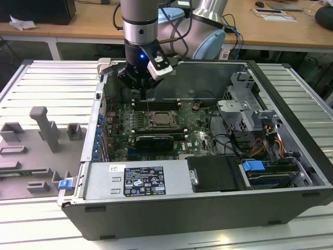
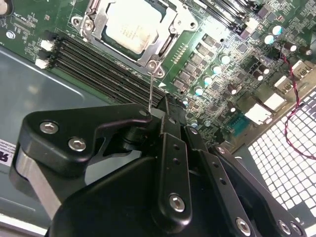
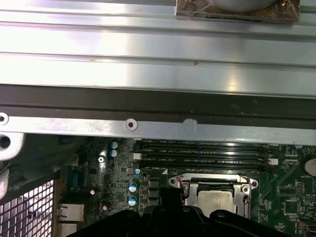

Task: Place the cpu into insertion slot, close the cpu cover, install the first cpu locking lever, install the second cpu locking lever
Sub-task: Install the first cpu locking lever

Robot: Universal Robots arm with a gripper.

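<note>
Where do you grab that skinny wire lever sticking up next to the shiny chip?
Probably its free upper end, coming from above: the locking lever stands upright, its foot sits at a corner of the cpu cover, and the memory slots crowd its base.

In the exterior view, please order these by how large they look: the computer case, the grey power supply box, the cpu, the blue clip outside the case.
1. computer case
2. grey power supply box
3. cpu and blue clip: both small and look nearly alike, so I leave them unranked.
</note>
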